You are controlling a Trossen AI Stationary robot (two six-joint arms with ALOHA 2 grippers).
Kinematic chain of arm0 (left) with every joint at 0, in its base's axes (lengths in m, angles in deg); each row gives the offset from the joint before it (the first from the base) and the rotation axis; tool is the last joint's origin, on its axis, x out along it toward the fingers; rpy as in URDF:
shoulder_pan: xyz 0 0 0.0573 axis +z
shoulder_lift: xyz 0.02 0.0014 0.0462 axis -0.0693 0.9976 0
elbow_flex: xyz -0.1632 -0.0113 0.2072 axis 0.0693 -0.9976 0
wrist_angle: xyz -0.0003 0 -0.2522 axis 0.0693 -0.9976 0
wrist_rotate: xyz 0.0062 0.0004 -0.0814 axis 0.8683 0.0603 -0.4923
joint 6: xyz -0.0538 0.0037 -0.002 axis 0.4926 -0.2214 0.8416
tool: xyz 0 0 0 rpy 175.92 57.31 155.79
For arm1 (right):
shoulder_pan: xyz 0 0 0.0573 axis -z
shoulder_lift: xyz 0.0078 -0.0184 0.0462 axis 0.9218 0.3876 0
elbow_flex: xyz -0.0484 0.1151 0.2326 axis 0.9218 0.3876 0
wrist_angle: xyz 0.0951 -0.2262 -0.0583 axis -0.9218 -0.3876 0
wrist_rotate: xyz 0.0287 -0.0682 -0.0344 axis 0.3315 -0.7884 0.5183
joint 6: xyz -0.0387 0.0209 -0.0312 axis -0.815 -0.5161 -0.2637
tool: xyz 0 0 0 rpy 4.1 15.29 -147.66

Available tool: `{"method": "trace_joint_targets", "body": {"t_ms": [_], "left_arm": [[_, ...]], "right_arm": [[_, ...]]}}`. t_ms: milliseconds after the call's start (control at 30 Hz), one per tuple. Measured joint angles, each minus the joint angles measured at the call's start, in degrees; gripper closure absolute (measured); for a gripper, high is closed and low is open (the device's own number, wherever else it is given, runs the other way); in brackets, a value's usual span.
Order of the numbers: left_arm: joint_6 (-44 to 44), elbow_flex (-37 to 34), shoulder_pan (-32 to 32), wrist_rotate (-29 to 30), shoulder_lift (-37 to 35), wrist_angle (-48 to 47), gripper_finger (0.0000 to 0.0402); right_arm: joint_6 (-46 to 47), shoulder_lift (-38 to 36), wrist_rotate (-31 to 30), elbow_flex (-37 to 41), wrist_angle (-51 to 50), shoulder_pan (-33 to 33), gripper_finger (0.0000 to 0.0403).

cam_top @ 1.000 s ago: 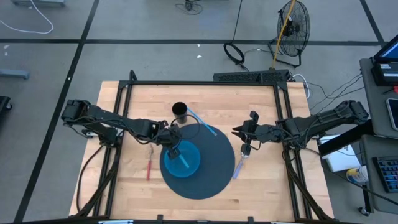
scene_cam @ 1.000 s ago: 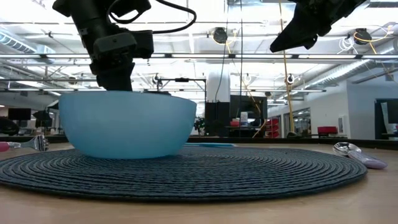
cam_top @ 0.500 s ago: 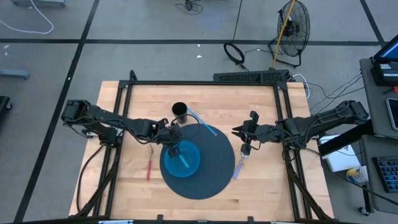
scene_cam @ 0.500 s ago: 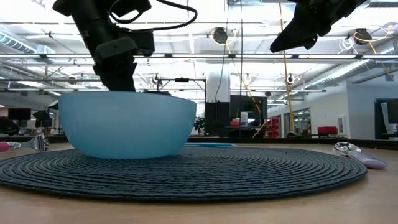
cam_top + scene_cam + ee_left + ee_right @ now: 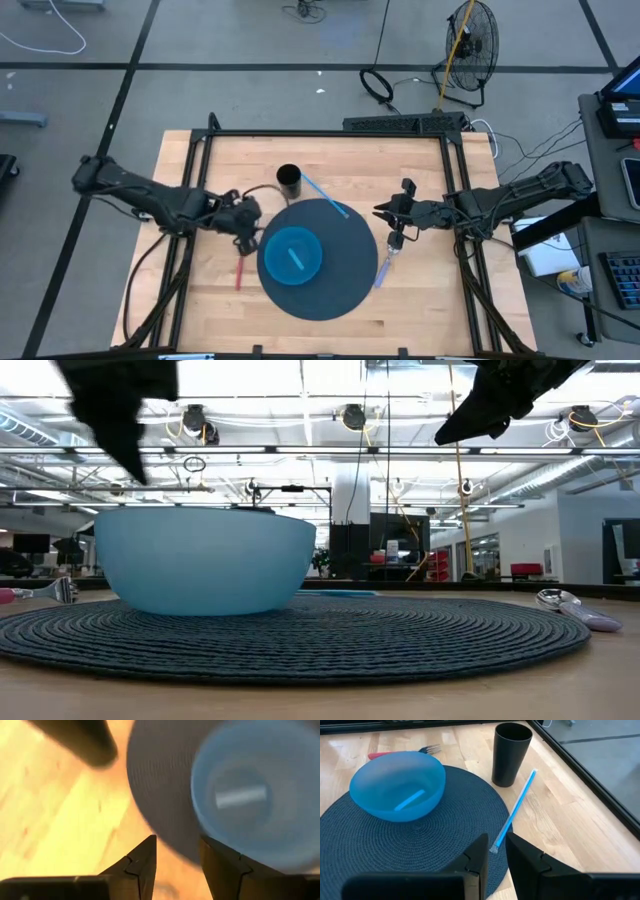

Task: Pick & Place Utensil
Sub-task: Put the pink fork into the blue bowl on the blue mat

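Note:
A light blue bowl (image 5: 292,255) stands on the round dark placemat (image 5: 345,275). A short light blue utensil (image 5: 410,799) lies inside the bowl, also seen in the left wrist view (image 5: 240,796). My left gripper (image 5: 249,222) hangs open above the bare wood just left of the mat, nothing between its fingers (image 5: 177,850). My right gripper (image 5: 392,214) hovers over the mat's right edge, its fingers a narrow gap apart and empty (image 5: 496,852). A long blue straw (image 5: 517,805) lies partly on the mat's far edge.
A black cup (image 5: 289,180) stands beyond the mat. A red-handled fork (image 5: 240,265) lies on the wood left of the mat, under my left gripper's reach. A spoon with a pale handle (image 5: 385,265) lies at the mat's right edge. Black frame rails border the table.
My left gripper has opened over the bowl, risen out of it and drawn back toward the table's left edge. The short blue utensil it let go of now lies in the bowl. My right arm has kept still.

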Motion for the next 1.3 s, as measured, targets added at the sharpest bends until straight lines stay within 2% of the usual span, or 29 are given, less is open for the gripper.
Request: {"method": "trace_joint_targets", "body": {"t_ms": [200,333,500,633,767,933,1300], "left_arm": [[-0.64,-0.02,-6.27,-6.51,0.89,-9.93,0.0275],[-0.64,-0.02,-9.7,-8.93,0.98,-8.43,0.0284],[-1.19,-0.47,-13.74,-8.85,0.98,-6.76,0.0286],[-8.97,-3.38,-16.97,-8.18,1.03,-3.37,0.0286],[-18.66,-8.03,-19.03,-7.86,1.03,4.43,0.0286],[-24.02,-12.69,-19.79,-8.01,1.03,11.12,0.0286],[-33.41,-15.32,-19.83,-11.8,1.03,11.96,0.0286]], "right_arm": [[-0.35,0.0,0.0,0.0,0.12,0.0,0.0344],[-0.32,0.0,-0.02,0.0,0.36,-0.01,0.0344],[-0.19,0.0,-0.02,0.0,0.66,0.0,0.0344],[-0.31,0.0,0.0,0.0,1.58,-0.01,0.0344],[-0.89,0.0,0.01,0.0,2.86,0.0,0.0344],[-1.57,0.0,0.02,0.0,3.48,-0.2,0.0344],[-1.61,0.0,0.02,0.0,3.37,-0.24,0.0344]]}}
